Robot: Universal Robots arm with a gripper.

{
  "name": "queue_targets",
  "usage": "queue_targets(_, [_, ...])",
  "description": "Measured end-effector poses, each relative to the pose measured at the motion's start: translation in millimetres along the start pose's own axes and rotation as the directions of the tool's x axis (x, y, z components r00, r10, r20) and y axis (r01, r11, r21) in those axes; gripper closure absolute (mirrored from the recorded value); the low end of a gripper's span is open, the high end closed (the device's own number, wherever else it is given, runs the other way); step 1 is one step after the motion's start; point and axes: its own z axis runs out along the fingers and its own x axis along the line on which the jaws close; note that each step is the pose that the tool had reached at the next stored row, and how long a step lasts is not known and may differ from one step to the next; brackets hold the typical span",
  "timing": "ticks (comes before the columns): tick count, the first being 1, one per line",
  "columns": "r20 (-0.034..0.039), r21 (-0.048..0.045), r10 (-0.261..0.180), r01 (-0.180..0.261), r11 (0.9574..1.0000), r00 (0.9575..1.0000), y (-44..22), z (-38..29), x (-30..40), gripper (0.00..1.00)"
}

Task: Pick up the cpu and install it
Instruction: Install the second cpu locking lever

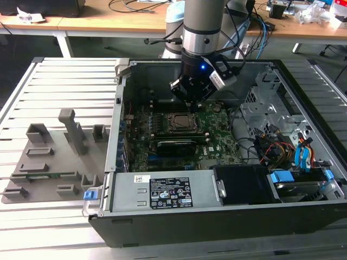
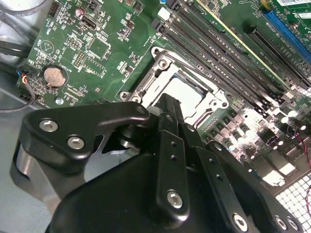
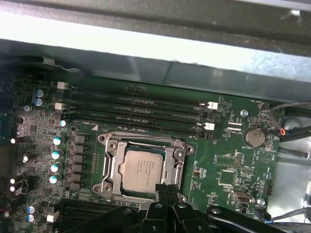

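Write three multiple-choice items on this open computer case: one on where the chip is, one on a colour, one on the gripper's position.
1. The small silver-grey square cpu lies:
A. in the metal-framed socket
B. on the grey plastic tray
C. on the drive cage

2. The motherboard is:
A. red
B. green
C. white

3. The black gripper is:
A. over the tray
B. outside the case
C. just above the socket's edge

Answers: 1 A, the first wrist view shows the chip inside the frame. 2 B, green in all views. 3 C, its tips hang by the frame.
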Motion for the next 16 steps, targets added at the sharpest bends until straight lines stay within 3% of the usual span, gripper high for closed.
queue_targets(8, [0.0000, 0.0000, 0.000, 0.000, 1.0000, 1.0000, -3.1, 0.4, 0.4, 0.89])
queue_targets(13, [0.0000, -0.0001, 0.000, 0.000, 1.0000, 1.0000, -13.0, 1.6, 1.7, 0.89])
queue_targets(15, [0.0000, 0.0000, 0.000, 0.000, 1.0000, 1.0000, -25.4, 4.3, 3.3, 0.89])
queue_targets(16, [0.0000, -0.0001, 0.000, 0.000, 1.0000, 1.0000, -26.9, 4.7, 3.5, 0.89])
